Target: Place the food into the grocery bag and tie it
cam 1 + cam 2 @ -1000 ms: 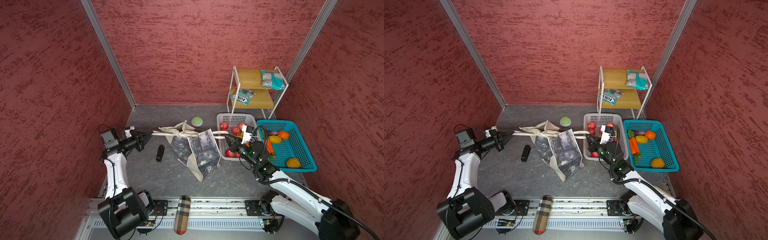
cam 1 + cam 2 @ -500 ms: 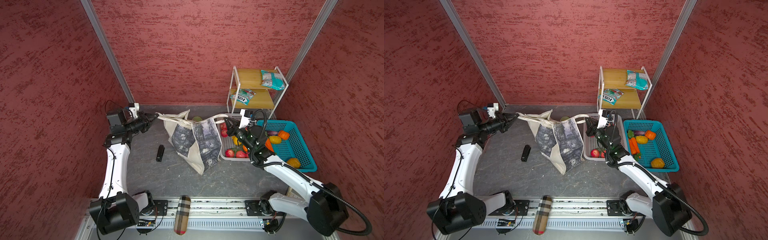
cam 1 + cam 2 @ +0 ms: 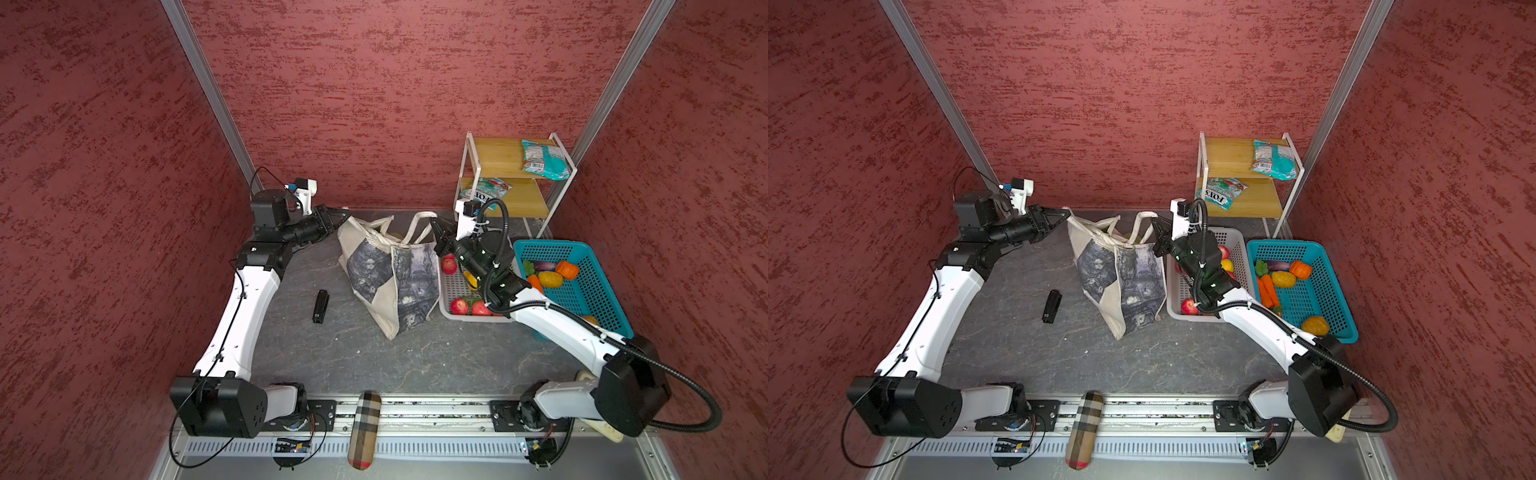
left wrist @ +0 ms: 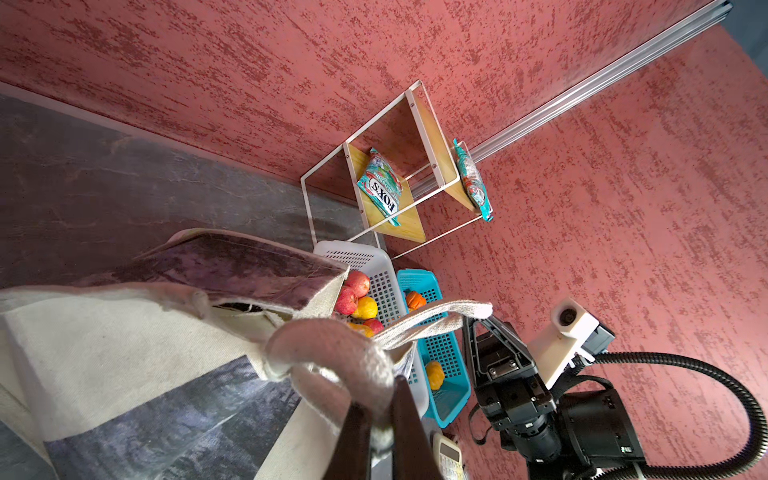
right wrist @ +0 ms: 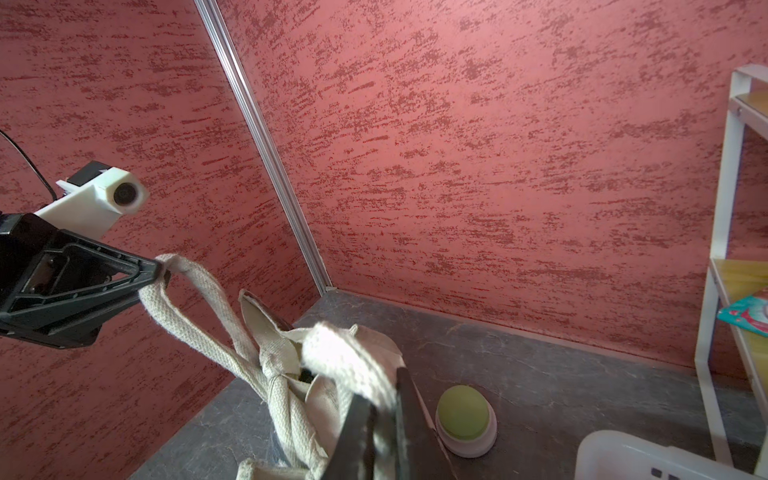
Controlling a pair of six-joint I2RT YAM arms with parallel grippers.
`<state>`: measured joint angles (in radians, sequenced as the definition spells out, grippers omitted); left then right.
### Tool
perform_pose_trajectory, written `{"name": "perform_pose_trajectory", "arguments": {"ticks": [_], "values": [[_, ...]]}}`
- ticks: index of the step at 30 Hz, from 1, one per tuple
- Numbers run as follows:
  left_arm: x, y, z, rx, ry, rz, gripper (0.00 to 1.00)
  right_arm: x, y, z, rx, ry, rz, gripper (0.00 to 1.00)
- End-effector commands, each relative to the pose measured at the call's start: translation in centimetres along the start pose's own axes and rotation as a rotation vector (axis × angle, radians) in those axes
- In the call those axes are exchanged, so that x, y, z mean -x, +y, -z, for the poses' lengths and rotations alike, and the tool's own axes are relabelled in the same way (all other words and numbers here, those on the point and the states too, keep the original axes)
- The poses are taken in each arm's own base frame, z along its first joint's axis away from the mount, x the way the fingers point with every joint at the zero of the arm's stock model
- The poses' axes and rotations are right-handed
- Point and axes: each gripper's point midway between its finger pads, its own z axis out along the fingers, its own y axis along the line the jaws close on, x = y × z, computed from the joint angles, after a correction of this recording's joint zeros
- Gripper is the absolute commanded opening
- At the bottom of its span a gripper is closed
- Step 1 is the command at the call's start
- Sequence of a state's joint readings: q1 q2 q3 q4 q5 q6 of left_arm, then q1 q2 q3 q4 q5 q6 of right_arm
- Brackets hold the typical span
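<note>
both arms have risen since a sec ago, so the bag (image 3: pixel 390 274), slumped on the desk (image 3: pixel 374 357) then, is now held upright mid-desk just beside the white basket (image 3: pixel 455 286). left hand (image 3: pixel 345 215) & right hand (image 3: pixel 434 226) each pinch a strap (image 5: pixel 195 291); cloth looks soft, floppy, prob light, so straps are the spot to hold. white basket has apples (image 3: pixel 459 306), blue basket (image 3: pixel 590 282) carrots (image 3: pixel 535 283) & other veg; bag's inside not visible.
</note>
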<state>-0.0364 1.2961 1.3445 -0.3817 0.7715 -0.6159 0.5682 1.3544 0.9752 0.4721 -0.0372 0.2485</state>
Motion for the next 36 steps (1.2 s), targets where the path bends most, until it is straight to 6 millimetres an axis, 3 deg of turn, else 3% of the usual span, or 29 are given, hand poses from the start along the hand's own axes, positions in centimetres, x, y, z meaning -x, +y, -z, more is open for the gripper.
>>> {"name": "perform_pose_trajectory", "arguments": {"ticks": [1, 8, 13, 27, 32, 36], "values": [[-0.3, -0.6, 0.3, 0.006, -0.005, -0.054, 0.06, 2.2, 1.3, 0.5, 0.032, -0.072, 0.040, 0.01], [-1.5, 0.4, 1.1, 0.060, 0.002, -0.038, 0.23, 1.2, 1.8, 1.9, 0.048, -0.051, 0.062, 0.16], [-2.1, 0.9, 1.7, 0.100, 0.002, -0.041, 0.51, 1.1, 1.9, 3.2, 0.056, -0.053, 0.092, 0.44], [-4.0, 2.1, 5.0, 0.206, -0.060, -0.063, 0.90, 0.7, 1.7, 6.5, 0.041, -0.046, 0.153, 0.98], [-4.5, 2.9, 6.4, 0.277, -0.087, -0.076, 1.00, 0.9, 1.3, 8.2, 0.016, -0.047, 0.169, 0.99], [-4.6, 4.0, 8.2, 0.374, -0.140, -0.095, 0.99, 0.8, 0.1, 10.1, -0.053, -0.046, 0.188, 0.99]]}}
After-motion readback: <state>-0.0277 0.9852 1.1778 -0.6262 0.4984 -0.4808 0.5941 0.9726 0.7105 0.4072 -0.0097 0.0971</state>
